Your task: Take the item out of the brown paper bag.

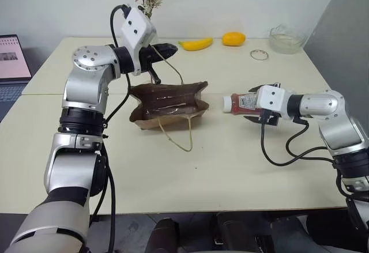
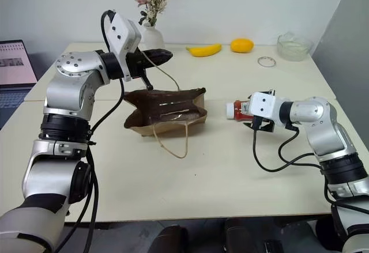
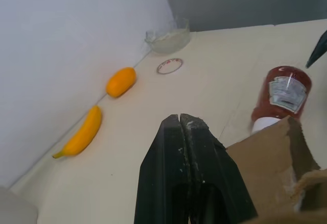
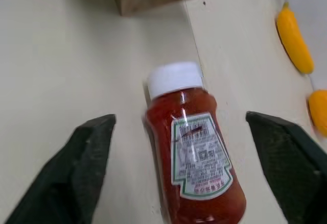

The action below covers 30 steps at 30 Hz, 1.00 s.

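While one bottle (image 4: 191,152) lies between the right claw's (image 4: 189,175) wide-open fingers, one bag (image 1: 168,104) apparently hangs from the clamped left claw (image 3: 182,132).

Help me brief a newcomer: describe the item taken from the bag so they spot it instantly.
On the cream table, look just right of the brown paper bag. The item lies on its side between the open fingers of the right gripper: a small red bottle with a white cap, unlike the yellow banana far behind.

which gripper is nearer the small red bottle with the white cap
Right. The right gripper has its open fingers on either side of the red bottle lying on the table. The left gripper, shut on a cord handle, is raised beyond the brown paper bag.
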Available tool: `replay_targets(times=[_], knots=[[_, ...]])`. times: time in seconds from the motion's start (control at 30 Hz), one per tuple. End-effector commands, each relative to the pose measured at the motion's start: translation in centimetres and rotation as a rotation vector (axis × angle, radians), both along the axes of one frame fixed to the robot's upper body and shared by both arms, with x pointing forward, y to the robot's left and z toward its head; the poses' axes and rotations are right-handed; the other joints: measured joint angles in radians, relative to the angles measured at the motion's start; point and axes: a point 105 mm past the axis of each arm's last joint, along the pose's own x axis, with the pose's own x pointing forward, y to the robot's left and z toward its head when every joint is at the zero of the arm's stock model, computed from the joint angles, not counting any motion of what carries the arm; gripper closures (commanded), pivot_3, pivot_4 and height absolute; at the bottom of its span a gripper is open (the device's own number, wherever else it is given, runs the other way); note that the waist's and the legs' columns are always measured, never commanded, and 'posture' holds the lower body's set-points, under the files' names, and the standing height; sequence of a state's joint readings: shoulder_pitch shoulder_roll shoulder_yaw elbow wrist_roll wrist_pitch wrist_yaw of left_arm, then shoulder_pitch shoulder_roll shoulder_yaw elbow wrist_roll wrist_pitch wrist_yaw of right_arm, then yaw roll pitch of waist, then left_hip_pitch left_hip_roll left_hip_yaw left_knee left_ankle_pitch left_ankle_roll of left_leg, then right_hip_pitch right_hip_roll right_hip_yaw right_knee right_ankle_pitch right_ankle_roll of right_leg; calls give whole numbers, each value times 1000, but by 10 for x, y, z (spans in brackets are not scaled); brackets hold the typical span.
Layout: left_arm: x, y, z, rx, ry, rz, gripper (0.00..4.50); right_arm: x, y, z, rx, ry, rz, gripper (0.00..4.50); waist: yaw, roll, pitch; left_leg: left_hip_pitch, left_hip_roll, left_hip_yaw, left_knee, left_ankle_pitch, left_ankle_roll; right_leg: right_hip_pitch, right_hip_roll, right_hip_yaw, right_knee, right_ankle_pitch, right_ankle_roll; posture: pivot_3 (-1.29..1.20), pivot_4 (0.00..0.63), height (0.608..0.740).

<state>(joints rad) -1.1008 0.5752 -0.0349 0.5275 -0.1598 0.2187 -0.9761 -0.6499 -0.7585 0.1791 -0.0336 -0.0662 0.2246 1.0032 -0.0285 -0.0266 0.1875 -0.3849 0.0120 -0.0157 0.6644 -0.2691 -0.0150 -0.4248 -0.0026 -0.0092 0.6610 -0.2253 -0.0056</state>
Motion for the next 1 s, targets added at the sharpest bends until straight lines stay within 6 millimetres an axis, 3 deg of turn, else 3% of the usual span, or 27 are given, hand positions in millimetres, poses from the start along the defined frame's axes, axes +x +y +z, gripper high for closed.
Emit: replay_targets(times=[0.03,0.13,0.27,0.5,0.77,0.9,1.0], knots=[[7,14,12,66,-47,45,4316,-22,25,27,164,8,80,244,-1,0,0,1,0,0,0,0,0,0,0,0,0,0,0,0,150,740],[17,30,2,178,-36,95,3620,-38,45,39,282,53,134,238,-1,0,0,1,0,0,0,0,0,0,0,-1,1,0,0,0,150,740],[22,37,0,205,-28,105,2354,-40,52,42,328,65,130,238,1,0,0,1,0,0,0,0,0,0,0,-1,0,0,0,0,150,740],[8,37,-6,219,27,-3,84,-36,58,45,395,43,111,238,2,0,0,-2,-1,2,0,0,0,0,-1,-2,-2,0,0,0,150,740],[-18,77,21,25,-40,134,36,-27,52,43,565,-32,23,238,-4,0,0,-1,2,-2,-1,0,0,-2,-1,0,1,0,0,0,150,740],[-38,96,21,-89,-103,284,36,-30,49,35,671,-49,-21,238,0,0,0,-1,2,-5,0,0,0,-1,-4,0,2,0,0,0,150,740],[-55,110,6,-162,-158,438,36,-28,40,23,770,-63,-124,238,0,0,0,1,1,-5,0,0,0,1,-6,1,2,0,0,0,150,740]])
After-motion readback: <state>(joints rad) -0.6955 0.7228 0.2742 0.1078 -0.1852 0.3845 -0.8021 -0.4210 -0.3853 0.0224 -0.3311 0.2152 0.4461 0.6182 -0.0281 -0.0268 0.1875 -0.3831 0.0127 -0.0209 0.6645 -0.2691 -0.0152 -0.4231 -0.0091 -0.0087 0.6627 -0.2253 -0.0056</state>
